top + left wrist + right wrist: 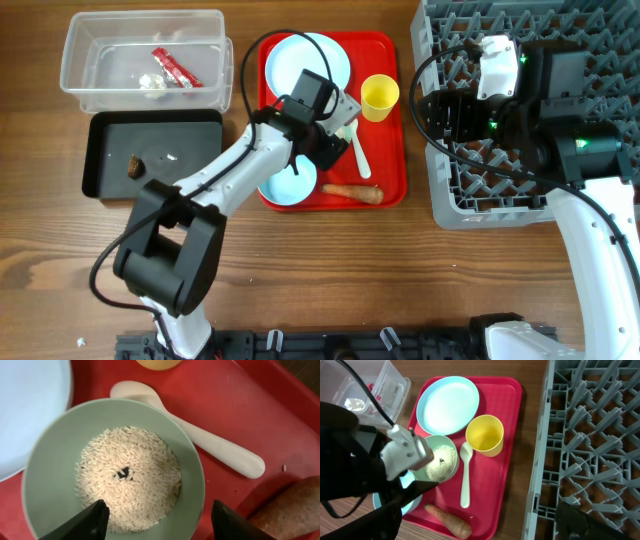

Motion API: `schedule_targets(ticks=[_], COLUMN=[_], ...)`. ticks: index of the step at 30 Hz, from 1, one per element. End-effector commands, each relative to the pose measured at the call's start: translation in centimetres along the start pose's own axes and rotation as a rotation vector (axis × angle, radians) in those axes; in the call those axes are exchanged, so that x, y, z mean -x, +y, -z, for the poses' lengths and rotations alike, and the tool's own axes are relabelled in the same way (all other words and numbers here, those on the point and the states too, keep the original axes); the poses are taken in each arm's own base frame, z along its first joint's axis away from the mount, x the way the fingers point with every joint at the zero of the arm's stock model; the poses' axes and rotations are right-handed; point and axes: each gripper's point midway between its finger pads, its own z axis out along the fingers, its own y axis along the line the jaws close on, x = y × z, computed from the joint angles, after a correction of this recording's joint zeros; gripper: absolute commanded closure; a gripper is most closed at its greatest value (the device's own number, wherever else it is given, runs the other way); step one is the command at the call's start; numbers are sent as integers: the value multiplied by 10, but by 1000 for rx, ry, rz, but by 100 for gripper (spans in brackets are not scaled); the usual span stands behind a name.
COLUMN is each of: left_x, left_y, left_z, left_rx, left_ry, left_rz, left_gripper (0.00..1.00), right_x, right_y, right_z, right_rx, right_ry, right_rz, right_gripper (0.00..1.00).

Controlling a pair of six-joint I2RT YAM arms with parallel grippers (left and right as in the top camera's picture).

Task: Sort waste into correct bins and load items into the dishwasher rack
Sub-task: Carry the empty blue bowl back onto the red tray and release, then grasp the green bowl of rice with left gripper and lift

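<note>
Over green bowl [47, 475], my left tool [159, 505] spread, one finger inside rim, other outside. Pinch rim firmly, lift level, tip rice [145, 485] slowly into black tray [190, 140].

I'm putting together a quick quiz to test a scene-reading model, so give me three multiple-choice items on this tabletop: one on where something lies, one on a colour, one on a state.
1. Where on the red tray does the carrot lie?
A. by the edge nearest the robot
B. by the far edge
C. dead centre

2. What colour is the bowl holding the rice?
A. yellow
B. pale green
C. white

3. How does the yellow cup stand?
A. tipped over
B. upright and full
C. upright and empty

Answers:
1 A, the overhead view shows it along the tray's near edge.
2 B, the left wrist view shows a green wall round the rice.
3 C, its bare yellow inside shows from above.
</note>
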Motion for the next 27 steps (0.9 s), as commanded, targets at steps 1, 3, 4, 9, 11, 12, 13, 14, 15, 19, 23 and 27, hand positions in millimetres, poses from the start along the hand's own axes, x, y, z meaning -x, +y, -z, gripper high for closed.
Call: schedule_targets(ticks=[1, 3, 4, 9, 11, 12, 13, 14, 15, 19, 23, 27], left_x=[-6, -8, -9, -11, -8, -7, -5, -4, -2, -1, -1, -4], left_y=[-4, -4, -4, -4, -3, -3, -2, -2, -2, -2, -2, -2], left_z=[-17, -20, -21, -24, -24, -24, -24, -24, -25, -25, -25, -29], left_rx=[0, -3, -4, -6, -2, 0, 1, 3, 5, 5, 4, 3], left_ry=[36, 44, 47, 54, 43, 36, 30, 22, 16, 12, 12, 21], left_rz=[-34, -33, -33, -32, -32, -29, -30, -30, -31, -33, -26, -25], left_gripper=[36, 39, 40, 55, 68, 73, 75, 77, 78, 77, 77, 77], right_x=[6, 6, 6, 6, 6, 6, 6, 6, 6, 5, 5, 5], right_y=[0, 0, 0, 0, 0, 0, 0, 0, 0, 0, 0, 0], right_z=[-3, -3, -3, -3, -3, -3, -3, -3, -3, -3, -3, -3], right_rx=[-8, -8, -8, -8, -8, -8, -8, -8, -9, -9, -9, -9], right_ry=[-4, -4, -4, -4, -4, -4, -4, -4, -3, -1, -2, -1], right_rz=[-7, -7, -7, -7, -7, -7, -7, -7, -8, -8, -7, -8], right_gripper=[0, 0, 0, 0, 1, 0, 0, 0, 0, 0, 0, 0])
